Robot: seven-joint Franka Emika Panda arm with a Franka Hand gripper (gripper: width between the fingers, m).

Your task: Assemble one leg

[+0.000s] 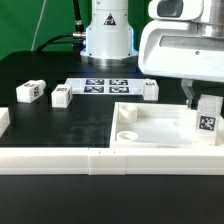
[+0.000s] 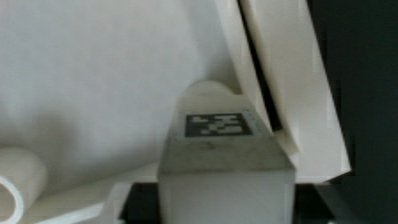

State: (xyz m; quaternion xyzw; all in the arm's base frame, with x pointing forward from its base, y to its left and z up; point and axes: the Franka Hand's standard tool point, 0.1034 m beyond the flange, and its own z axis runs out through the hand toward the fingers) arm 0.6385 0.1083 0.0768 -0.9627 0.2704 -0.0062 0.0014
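Observation:
My gripper [image 1: 204, 104] is shut on the leg [image 1: 207, 120], a small white oblong block whose marker tag faces the exterior camera. It holds the leg upright at the right end of the large white tray-like part [image 1: 160, 124], close to its right rim. I cannot tell whether the leg touches the tray. In the wrist view the leg [image 2: 222, 150] stands between my dark fingers [image 2: 139, 200], with my gripper [image 2: 222, 196] closed on it. The tray's raised rim [image 2: 276, 60] runs right beside the leg.
Three more white legs lie on the black table [image 1: 29, 92], [image 1: 61, 96], [image 1: 149, 90]. The marker board [image 1: 105, 85] lies behind the tray. A low white wall [image 1: 50, 160] runs along the front. The tray has a round corner socket [image 1: 128, 132], also in the wrist view [image 2: 18, 185].

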